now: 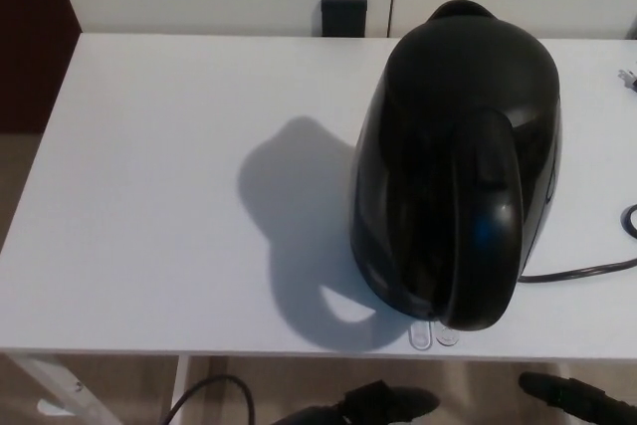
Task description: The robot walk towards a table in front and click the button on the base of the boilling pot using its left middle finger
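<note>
One kettle [453, 166], one table [149, 196], perhaps two clear buttons [434, 334].

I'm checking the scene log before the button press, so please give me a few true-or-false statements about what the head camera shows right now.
1. The black kettle stands on the right half of the white table. True.
2. The left hand is touching the kettle. False: it is below the table's front edge, apart from the kettle.
3. A black power cord runs off to the right from the kettle. True.
4. The clear switch tabs stick out at the kettle's far side. False: they stick out at its near side, by the table's front edge.
5. The right hand rests on the table. False: it is below the front edge.
</note>
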Controlling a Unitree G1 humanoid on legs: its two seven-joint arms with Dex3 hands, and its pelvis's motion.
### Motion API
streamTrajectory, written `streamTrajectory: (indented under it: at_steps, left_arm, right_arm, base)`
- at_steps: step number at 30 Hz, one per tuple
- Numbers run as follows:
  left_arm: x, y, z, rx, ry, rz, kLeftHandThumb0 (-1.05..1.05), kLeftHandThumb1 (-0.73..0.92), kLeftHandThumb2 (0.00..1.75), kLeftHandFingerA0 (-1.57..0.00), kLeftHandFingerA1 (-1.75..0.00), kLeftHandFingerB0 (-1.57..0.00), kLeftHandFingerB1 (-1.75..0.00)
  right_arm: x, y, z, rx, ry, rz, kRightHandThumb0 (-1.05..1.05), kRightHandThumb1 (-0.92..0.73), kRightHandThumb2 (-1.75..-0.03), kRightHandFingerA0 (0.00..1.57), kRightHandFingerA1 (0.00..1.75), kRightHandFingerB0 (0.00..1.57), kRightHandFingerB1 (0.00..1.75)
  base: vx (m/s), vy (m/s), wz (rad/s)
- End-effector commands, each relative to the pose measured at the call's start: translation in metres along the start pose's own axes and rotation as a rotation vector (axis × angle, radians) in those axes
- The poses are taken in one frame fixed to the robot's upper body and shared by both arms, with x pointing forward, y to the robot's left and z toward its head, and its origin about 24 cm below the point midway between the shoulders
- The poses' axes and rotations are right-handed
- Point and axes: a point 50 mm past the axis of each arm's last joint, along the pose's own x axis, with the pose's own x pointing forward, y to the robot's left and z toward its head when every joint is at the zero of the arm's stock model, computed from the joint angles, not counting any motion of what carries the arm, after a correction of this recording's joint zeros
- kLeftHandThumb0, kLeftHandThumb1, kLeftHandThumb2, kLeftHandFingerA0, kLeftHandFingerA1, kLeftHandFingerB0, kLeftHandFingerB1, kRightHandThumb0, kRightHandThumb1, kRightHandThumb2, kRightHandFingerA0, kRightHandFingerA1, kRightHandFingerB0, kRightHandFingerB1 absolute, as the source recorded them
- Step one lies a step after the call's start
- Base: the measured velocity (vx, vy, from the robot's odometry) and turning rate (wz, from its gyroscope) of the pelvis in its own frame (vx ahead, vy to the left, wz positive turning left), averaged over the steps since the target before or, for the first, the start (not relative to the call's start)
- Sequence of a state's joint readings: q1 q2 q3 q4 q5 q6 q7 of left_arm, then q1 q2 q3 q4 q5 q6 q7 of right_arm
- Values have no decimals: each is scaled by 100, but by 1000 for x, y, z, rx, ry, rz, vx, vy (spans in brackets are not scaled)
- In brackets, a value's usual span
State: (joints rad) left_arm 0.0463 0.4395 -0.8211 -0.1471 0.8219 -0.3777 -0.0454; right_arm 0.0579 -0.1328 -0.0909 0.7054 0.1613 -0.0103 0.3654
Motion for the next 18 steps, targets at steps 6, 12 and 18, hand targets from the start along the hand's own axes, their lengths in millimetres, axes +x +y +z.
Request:
streamTrajectory:
  at_steps: [6, 12, 18]
  left_arm:
    - [-1, 1, 20, 470, -255, -27, -32, 59, 111, -1, -46, 0, -49]
    - [1, 5, 14, 506, -259, 27, -33, 57, 109, 0, -46, 0, -48]
    - [3, 13, 12, 511, -254, 48, -66, 69, 92, -16, -41, -6, -35]
  right_arm:
    - [2, -12, 21, -74, -21, -23, -13, -50, -54, 65, 49, 43, 40]
    - [1, -13, 25, -144, -15, -16, -20, -49, -54, 63, 48, 41, 39]
    - [0, -14, 25, -126, -23, 17, -20, -49, -54, 58, 48, 37, 39]
  base:
    - [0, 0, 0]
    - [0, 0, 0]
    - [0, 0, 0]
